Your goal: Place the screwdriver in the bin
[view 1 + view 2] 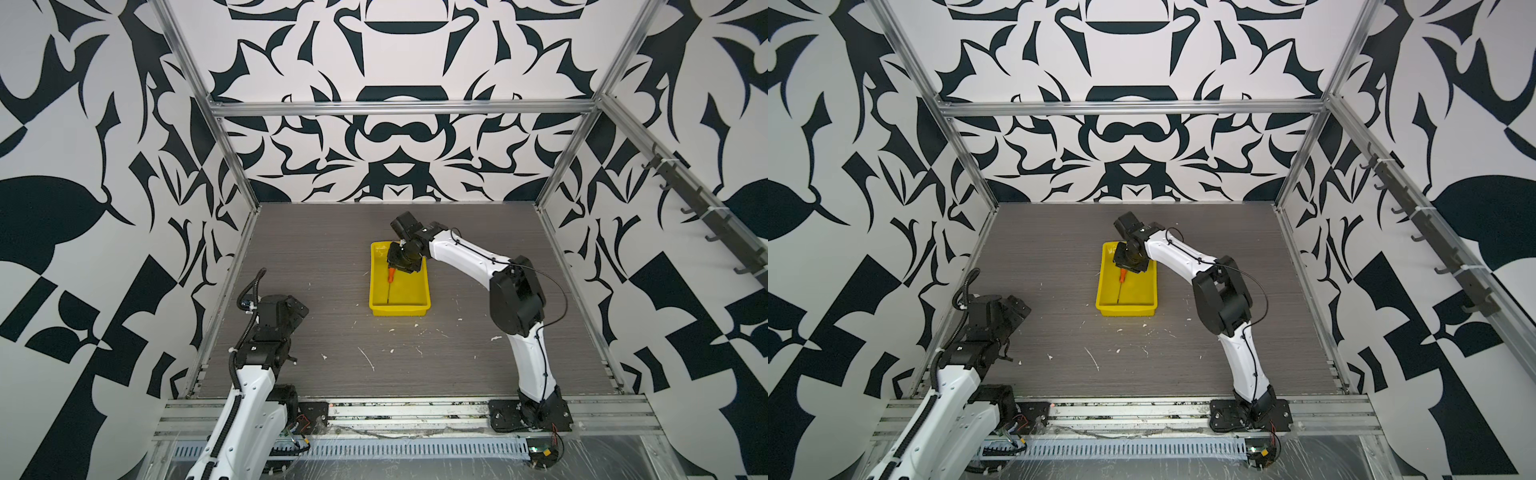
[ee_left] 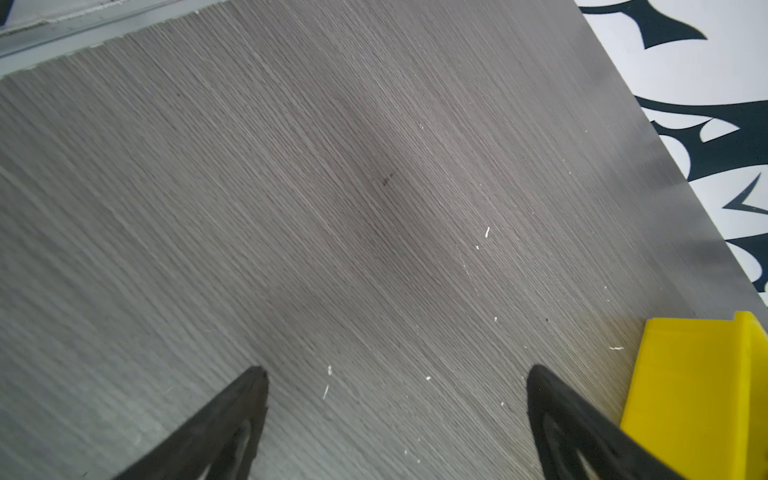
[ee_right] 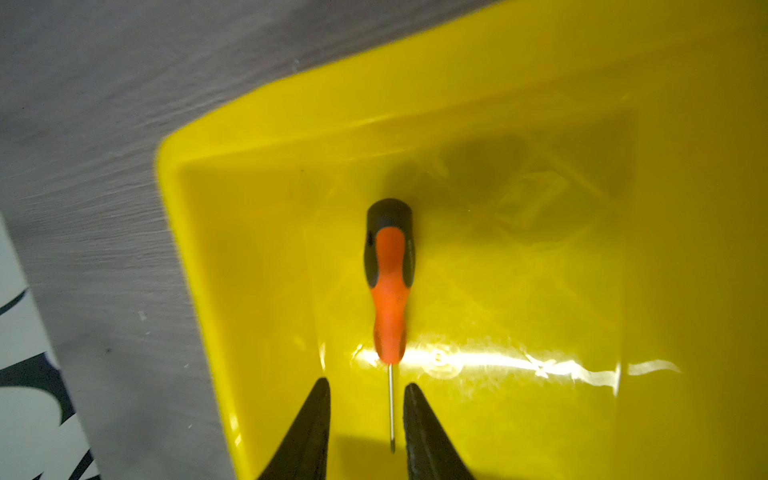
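The screwdriver (image 3: 388, 286) is seen lying inside the bin (image 3: 257, 124), its thin shaft flanked but not gripped by the slightly parted right gripper (image 3: 366, 384), so it could be snagged and dragged out by a skewed lift, while the left gripper (image 2: 397, 372) is held wide and empty.

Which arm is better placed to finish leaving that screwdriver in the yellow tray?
Right. The right gripper hangs over the bin, fingers either side of the screwdriver; the left gripper sits outside it.

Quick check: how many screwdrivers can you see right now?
1. The screwdriver lies inside the bin, its thin shaft between the open jaws of the right pincer. No other shows, though the pincer hides part of the bin floor in both top views.
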Available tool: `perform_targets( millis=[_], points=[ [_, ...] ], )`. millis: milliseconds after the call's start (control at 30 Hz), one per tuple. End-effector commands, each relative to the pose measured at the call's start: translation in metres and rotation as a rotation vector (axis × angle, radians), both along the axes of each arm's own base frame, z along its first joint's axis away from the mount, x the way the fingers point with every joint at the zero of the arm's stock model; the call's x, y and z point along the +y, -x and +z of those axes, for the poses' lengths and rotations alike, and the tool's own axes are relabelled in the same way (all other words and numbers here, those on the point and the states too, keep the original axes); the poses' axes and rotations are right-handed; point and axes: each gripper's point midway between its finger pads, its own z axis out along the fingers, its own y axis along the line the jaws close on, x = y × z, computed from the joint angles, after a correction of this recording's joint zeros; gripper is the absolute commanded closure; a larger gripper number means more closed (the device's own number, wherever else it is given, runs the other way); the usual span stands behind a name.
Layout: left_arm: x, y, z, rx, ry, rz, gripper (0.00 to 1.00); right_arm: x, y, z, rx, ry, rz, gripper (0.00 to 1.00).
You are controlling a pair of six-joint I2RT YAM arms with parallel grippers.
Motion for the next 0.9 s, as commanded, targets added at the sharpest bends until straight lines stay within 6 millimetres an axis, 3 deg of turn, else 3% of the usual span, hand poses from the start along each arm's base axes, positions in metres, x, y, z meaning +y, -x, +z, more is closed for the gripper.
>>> perform_targets(
  millis=[0,267,367,433,500,633,733,867],
  points=[
    [0.000,-0.002,0.000,0.008,0.011,0.012,0.00,-0.027,0.011,0.074,-0.167,0.008,0.033,0.66],
    [-0.003,-0.005,-0.004,0.027,0.026,0.004,0.00,-0.114,0.026,0.109,-0.534,0.177,-0.042,0.57],
    [-0.004,-0.005,-0.004,0.032,0.030,-0.002,0.00,-0.148,0.038,0.122,-0.689,0.256,-0.081,0.48],
    [-0.004,-0.007,-0.004,0.026,0.029,-0.003,0.00,-0.161,0.046,0.121,-0.807,0.292,-0.052,0.25],
    [-0.005,-0.007,-0.004,0.032,0.031,-0.008,0.00,-0.169,0.055,0.105,-0.887,0.320,-0.015,0.00],
    [-0.004,-0.007,-0.005,0.027,0.033,0.002,0.00,-0.196,0.075,0.077,-0.941,0.438,0.014,0.01],
    [-0.007,-0.009,-0.007,0.028,0.040,-0.016,0.00,-0.220,0.080,0.074,-0.993,0.589,0.012,0.01],
    [-0.009,-0.012,-0.008,0.041,0.044,-0.024,0.00,-0.232,0.087,0.061,-1.004,0.714,0.079,0.00]
  ],
)
